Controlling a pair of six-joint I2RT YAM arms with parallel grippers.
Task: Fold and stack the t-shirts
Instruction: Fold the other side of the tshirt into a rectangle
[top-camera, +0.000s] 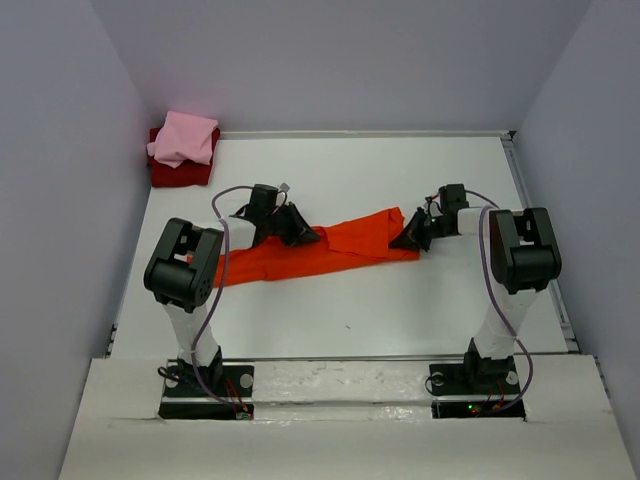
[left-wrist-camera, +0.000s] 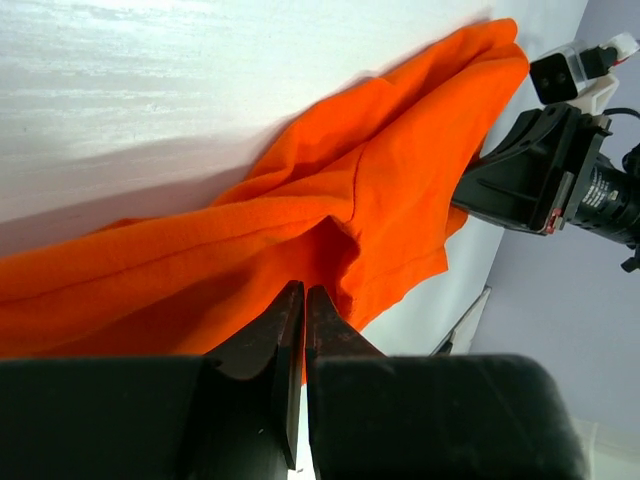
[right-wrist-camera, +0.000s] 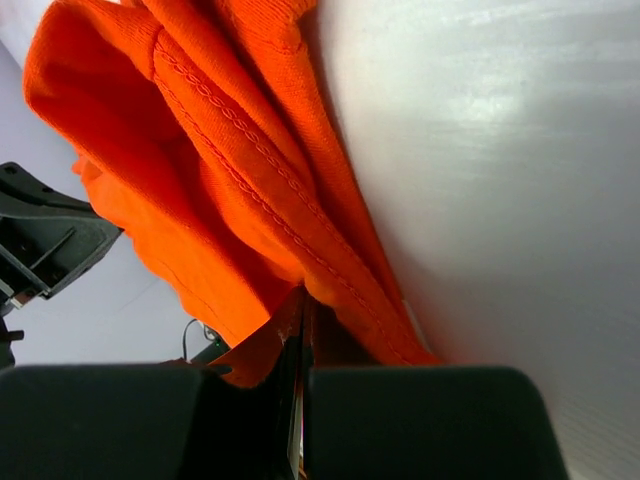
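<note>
Top external view: we see the orange-red t-shirt (top-camera: 345, 248) lying long across the table (top-camera: 400, 300), pinched at two spots.
Our left hand (top-camera: 303, 236) grips near its middle, our right hand (top-camera: 408, 240) its right end, both closed tight on cloth. The pink t-shirt (top-camera: 186, 138) lies folded on the dark red t-shirt (top-camera: 172, 177) in the far left corner.

The left arm (top-camera: 185, 265) and right arm (top-camera: 520, 250) angle inward, wrists low. The left fingers (left-wrist-camera: 280, 330) pinch the shirt (top-camera: 340, 245); the right fingers (right-wrist-camera: 335, 350) clamp its other end.

Bright, even light; soft shadows; mild surface glare
</note>
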